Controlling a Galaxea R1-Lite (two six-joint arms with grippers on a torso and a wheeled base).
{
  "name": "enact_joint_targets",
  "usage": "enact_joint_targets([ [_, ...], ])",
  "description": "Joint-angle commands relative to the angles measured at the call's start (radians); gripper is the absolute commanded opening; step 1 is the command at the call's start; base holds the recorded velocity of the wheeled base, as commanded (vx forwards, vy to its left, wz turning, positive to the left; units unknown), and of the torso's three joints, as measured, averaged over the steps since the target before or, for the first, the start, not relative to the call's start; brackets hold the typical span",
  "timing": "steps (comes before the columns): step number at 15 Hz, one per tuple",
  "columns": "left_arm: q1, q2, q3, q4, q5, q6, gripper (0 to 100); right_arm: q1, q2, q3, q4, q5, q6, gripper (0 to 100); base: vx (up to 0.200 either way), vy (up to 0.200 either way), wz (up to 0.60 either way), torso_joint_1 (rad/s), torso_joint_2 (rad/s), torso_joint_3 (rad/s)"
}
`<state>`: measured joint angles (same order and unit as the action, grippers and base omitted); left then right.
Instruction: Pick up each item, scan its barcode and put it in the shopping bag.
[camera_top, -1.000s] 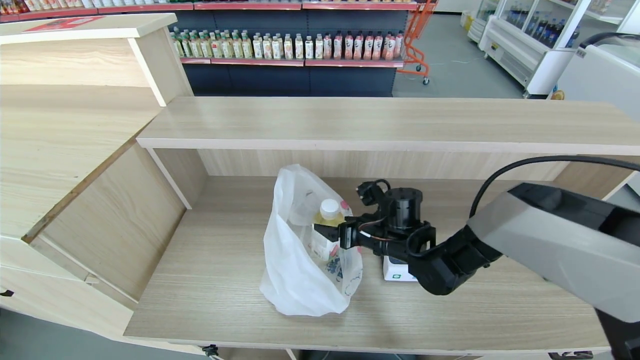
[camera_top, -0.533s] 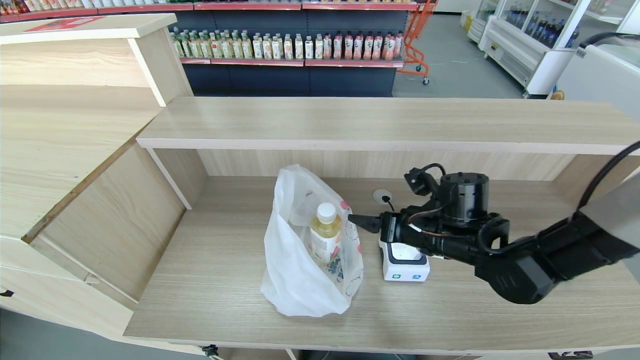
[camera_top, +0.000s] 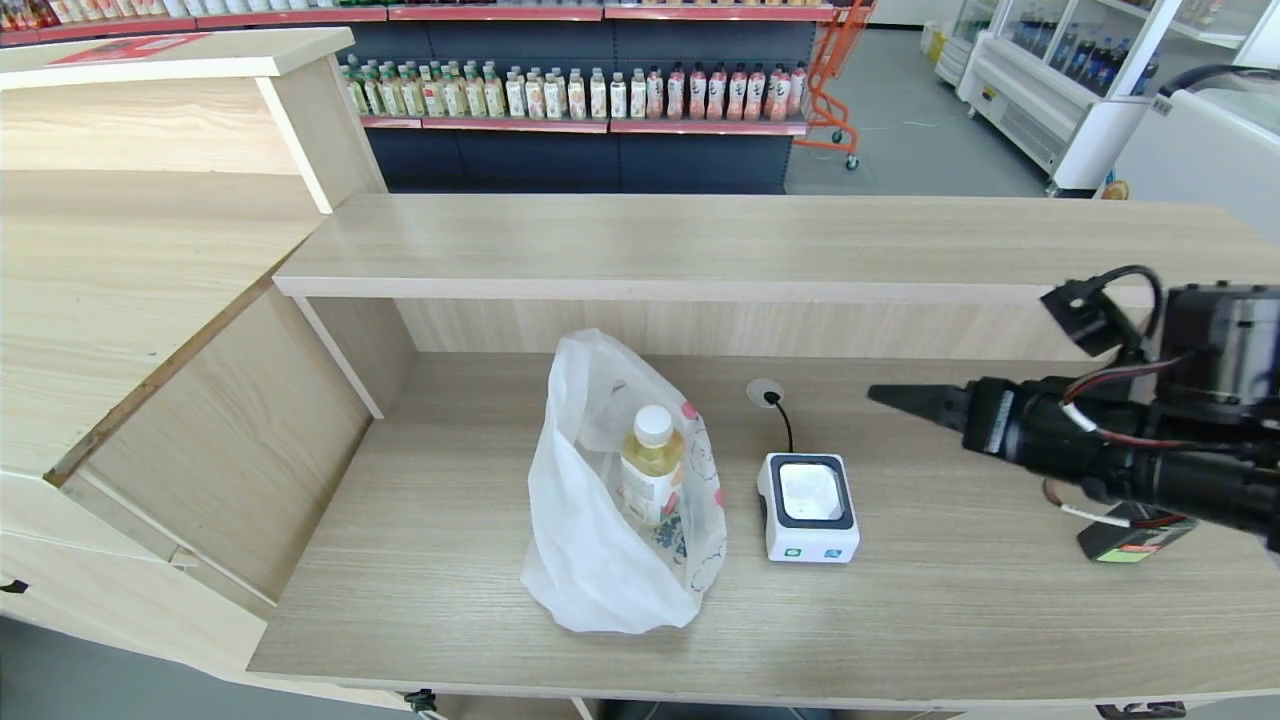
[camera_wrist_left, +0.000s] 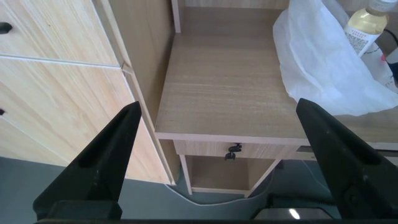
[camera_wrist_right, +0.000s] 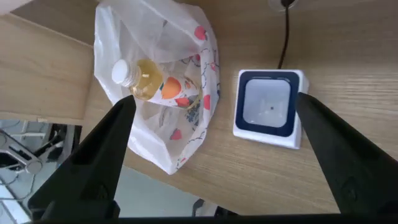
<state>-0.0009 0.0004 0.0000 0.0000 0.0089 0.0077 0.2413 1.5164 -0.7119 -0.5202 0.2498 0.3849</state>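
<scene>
A white plastic shopping bag (camera_top: 600, 540) stands on the lower counter with a yellow-drink bottle (camera_top: 652, 465) upright inside it. To its right sits the white barcode scanner (camera_top: 808, 505) with its dark-framed window facing up. My right gripper (camera_top: 900, 400) hovers above the counter to the right of the scanner, open and holding nothing. From its wrist I look down on the bag (camera_wrist_right: 155, 134), the bottle (camera_wrist_right: 146, 78) and the scanner (camera_wrist_right: 270, 109) between the spread fingers of the gripper (camera_wrist_right: 214, 99). My left gripper (camera_wrist_left: 217, 106) is open, high in front of the counter's left corner, with the bag (camera_wrist_left: 323, 62) farther off.
A small dark box (camera_top: 1135, 535) with a green and red face lies on the counter at the right, partly hidden under my right arm. A raised shelf (camera_top: 760, 250) runs along the back. The scanner's cable (camera_top: 783, 420) leads to a hole in the counter.
My right gripper drew back to the right, uncovering the scanner. The bottle stays in the bag.
</scene>
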Motion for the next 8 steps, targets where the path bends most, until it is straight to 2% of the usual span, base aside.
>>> enact_joint_targets([
  [1,-0.001,0.0,0.0,0.0,0.0,0.0,100,-0.082,-0.134,-0.009,0.045,0.0,0.0,100,0.0,0.0,0.0,0.0,0.0,0.0],
  [6,-0.001,0.0,0.0,0.0,0.0,0.002,100,-0.132,-0.212,0.022,0.14,-0.001,0.0,100,0.0,0.0,0.0,0.0,0.0,0.0],
  [8,0.001,0.0,0.0,0.0,0.0,0.0,100,-0.134,-0.229,0.023,0.166,-0.001,-0.004,100,-0.2,-0.2,0.0,0.005,0.01,0.005],
])
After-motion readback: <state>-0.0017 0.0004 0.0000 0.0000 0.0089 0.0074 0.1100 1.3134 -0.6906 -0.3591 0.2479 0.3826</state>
